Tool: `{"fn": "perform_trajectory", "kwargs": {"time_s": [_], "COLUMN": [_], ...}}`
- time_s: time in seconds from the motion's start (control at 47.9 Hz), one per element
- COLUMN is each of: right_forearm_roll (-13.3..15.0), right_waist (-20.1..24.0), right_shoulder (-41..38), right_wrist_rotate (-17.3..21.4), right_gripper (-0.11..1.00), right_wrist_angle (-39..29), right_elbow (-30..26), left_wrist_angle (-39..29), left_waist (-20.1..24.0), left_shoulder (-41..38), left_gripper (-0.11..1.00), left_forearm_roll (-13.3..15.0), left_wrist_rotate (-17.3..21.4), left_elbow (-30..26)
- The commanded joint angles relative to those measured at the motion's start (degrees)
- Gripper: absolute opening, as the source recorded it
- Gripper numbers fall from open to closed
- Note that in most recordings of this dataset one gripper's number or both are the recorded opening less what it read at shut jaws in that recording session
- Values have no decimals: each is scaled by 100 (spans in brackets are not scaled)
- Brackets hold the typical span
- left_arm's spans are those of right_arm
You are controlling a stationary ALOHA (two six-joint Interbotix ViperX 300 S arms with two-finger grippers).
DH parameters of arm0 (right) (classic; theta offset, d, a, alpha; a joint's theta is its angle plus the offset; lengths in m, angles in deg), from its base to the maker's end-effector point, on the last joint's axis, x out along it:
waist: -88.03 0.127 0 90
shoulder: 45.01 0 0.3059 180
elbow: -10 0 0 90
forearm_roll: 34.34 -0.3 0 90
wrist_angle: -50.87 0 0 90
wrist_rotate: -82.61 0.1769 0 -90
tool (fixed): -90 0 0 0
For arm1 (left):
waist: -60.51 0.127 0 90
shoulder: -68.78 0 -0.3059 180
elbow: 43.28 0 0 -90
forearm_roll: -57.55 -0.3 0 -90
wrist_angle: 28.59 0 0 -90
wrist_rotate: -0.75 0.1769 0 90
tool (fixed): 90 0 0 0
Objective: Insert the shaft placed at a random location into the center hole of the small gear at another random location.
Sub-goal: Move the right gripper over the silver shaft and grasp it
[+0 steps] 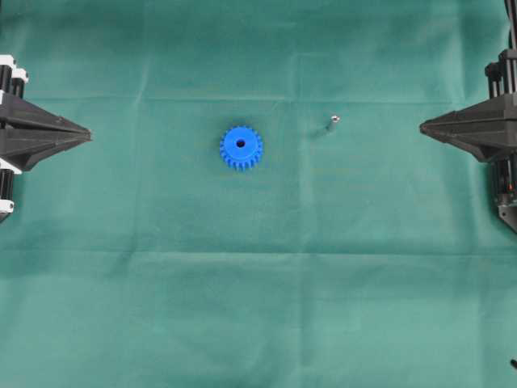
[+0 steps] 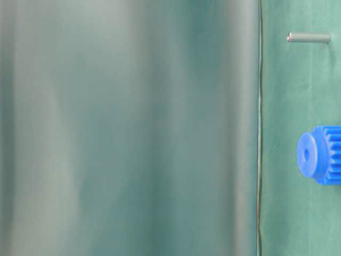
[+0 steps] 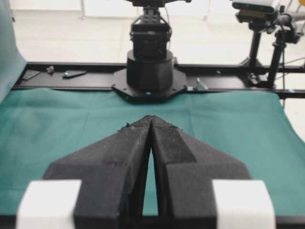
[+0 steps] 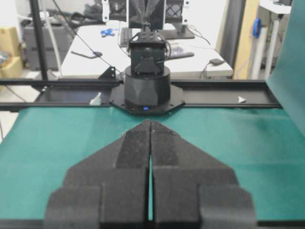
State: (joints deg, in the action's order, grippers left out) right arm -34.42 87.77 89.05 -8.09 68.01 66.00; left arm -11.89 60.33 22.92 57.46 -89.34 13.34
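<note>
The shaft (image 1: 332,122) lies on the green tabletop (image 1: 258,307), nearer the right tool (image 1: 423,126) than the left tool (image 1: 87,131). The small gear (image 1: 241,148) rests between both tools, well apart from each, its center hole (image 1: 240,144) facing up. Both tools have their tips pressed together, pinching nothing.

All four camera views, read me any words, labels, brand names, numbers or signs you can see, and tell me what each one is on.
No readable text in any view.
Blue gear: no marking shows.
Metal pin: too small to tell.
Green cloth: plain.
Left claw and right claw: black, no lettering.
Desk clutter behind the rig: too blurred to read.
</note>
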Motion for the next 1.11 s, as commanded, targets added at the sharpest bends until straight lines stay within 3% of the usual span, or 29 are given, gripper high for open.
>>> {"fn": "perform_trajectory", "kwargs": {"time_s": [0.0,0.251,0.543,0.648,0.856,0.898,0.982,1.086], "right_forearm_roll": [44,62,53,44,53,44,44,26], "right_waist": [-35,-281,-712,-905,-1222,-1239,-1274,-1274], "right_shoulder": [-79,-246,-958,-1354,-2426,-2637,-3085,-3533], "right_wrist_rotate": [-44,-88,-97,-97,-123,-123,-123,-123], "right_gripper": [1,1,3,24,85,89,84,84], "right_wrist_angle": [-26,-413,-229,-97,378,483,791,1160], "right_elbow": [-79,-105,-9,0,35,35,26,18], "left_wrist_angle": [26,18,18,-9,-53,-53,-79,-97], "left_waist": [-35,-26,-35,-35,-35,-26,-35,-26], "left_shoulder": [-53,-18,-9,-9,-9,-9,-9,-35], "left_gripper": [0,0,0,0,0,0,0,0], "left_forearm_roll": [-79,-79,-79,-79,-79,-79,-79,-79], "left_wrist_rotate": [-18,-18,0,0,0,0,9,0], "left_elbow": [-158,-158,-158,-158,-158,-158,-158,-158]}}
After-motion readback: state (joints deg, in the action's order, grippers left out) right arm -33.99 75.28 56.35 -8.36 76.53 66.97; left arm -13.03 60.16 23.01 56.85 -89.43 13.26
